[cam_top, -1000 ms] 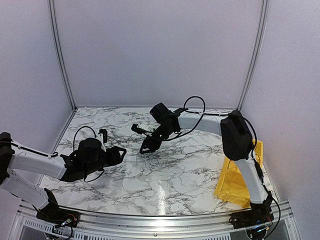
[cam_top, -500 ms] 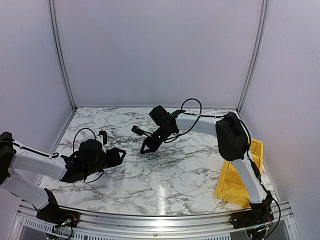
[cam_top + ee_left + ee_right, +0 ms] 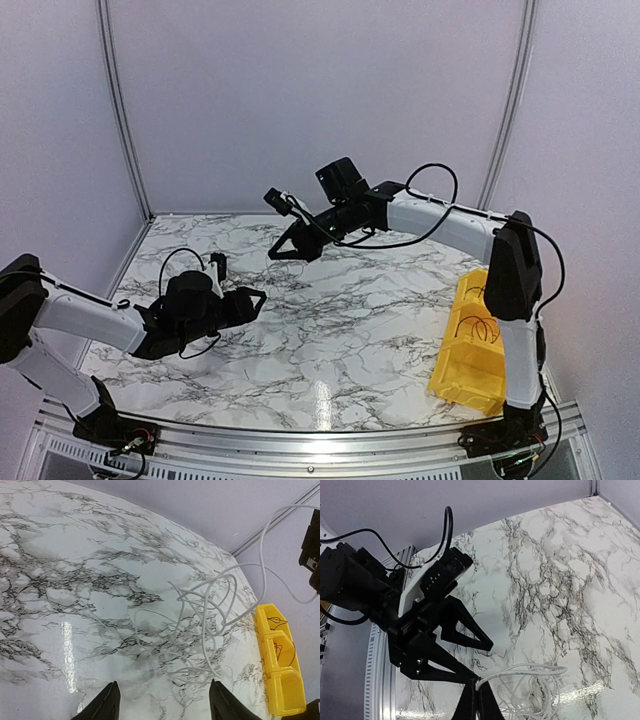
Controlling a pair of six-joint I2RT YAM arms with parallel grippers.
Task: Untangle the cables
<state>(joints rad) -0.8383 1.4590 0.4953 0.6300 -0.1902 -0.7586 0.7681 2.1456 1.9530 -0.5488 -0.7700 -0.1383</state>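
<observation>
The cables (image 3: 212, 605) are thin whitish wires tangled in loose loops, partly lying on the marble table (image 3: 75, 570) and partly lifted. My right gripper (image 3: 479, 686) is shut on one white strand (image 3: 530, 669) and holds it raised above the table's back middle (image 3: 274, 256). From there the strand runs down into the tangle. My left gripper (image 3: 164, 686) is open, low over the table at the left (image 3: 236, 282), its jaws apart with nothing between them. The tangle lies just ahead of its fingertips. In the top view the wires are faint but can be made out.
A yellow bin (image 3: 468, 352) stands at the table's right edge with thin black wire loops (image 3: 480, 326) in it; it also shows in the left wrist view (image 3: 281, 677). White walls close the table at the back and sides. The left arm's body (image 3: 415, 605) fills the right wrist view's left.
My right gripper has shut on a white strand and risen up and back from the table, drawing the strand with it. The left gripper has edged to the right, still open.
</observation>
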